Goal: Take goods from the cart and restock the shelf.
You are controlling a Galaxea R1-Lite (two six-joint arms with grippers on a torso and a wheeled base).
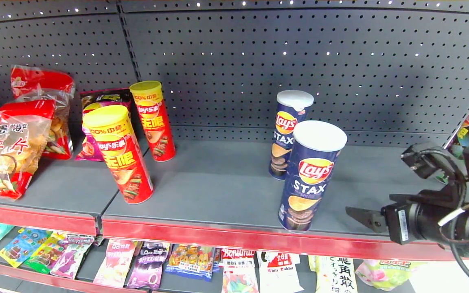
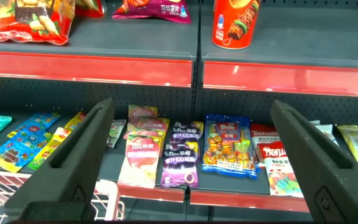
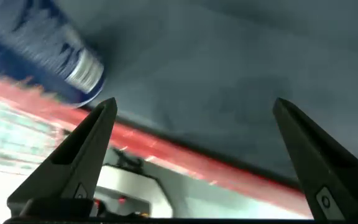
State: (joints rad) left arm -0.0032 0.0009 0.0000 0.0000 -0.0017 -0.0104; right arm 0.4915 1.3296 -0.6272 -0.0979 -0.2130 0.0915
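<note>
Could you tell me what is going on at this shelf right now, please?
The robot is restocking. The front blue can stands upright at the edge of the grey shelf, with the rear blue can behind it. The right hand is open and empty just right of the front can, apart from it. The left hand, also open and empty, is lower, facing the candy packets on the shelf below.

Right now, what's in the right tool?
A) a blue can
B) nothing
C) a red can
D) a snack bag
B: the right tool is open with nothing between its fingers, and the front blue can stands upright on the shelf beside it, ungripped.
</note>
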